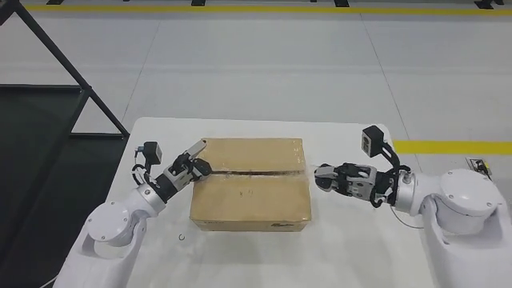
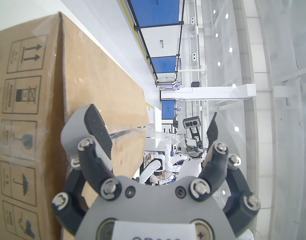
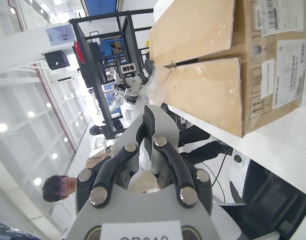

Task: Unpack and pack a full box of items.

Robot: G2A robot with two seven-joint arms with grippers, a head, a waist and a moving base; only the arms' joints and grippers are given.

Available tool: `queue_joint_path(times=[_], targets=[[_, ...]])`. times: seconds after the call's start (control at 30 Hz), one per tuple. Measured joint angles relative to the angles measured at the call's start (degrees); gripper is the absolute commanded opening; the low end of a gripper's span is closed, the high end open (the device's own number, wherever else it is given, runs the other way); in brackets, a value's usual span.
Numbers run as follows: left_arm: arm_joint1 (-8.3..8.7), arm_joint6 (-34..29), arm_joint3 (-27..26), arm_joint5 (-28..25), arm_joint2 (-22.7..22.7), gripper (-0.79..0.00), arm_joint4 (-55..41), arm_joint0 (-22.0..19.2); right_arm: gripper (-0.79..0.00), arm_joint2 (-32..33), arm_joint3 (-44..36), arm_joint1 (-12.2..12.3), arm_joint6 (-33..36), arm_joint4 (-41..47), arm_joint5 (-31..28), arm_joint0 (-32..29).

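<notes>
The box [image 1: 250, 184], flaps down on the bench [image 1: 344, 240], looks stiff, likely heavy if full, and best opened along its seam [image 1: 252, 173], where the left fingers [image 2: 98, 128] stand spread at one end and the right fingers [image 3: 149, 126], pressed together, hang just off the other.

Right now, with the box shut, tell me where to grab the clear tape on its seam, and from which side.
Grip the tape by its crumpled loose end, standing up off the seam at the box end beside the right claw. Come from that end with the right claw; elsewhere the tape seems to lie flat, leaving nothing to pinch.
</notes>
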Motion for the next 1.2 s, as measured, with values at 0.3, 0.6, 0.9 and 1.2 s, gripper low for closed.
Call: queue_joint_path(times=[0.3,0.6,0.9,1.2], targets=[[0.36,0.8,-1.7,-3.3,-4.0,0.0,-2.6,2.6,-0.785,-4.2,-2.2,4.6,0.2,9.1,-0.2,1.4],[0.84,2.6,-0.4,-3.1,-8.7,0.0,-4.2,6.4,-0.785,-8.2,-5.9,7.7,-1.7,13.7,1.7,4.6],[0.6,1.4,1.2,-2.2,-5.2,0.0,-2.8,6.2,-0.785,-12.6,-8.9,9.4,-3.2,16.7,3.2,8.0],[0.13,1.2,2.3,-3.0,-1.5,0.0,-2.6,5.0,-0.785,-16.1,-13.6,10.3,-5.4,18.3,5.4,11.3]])
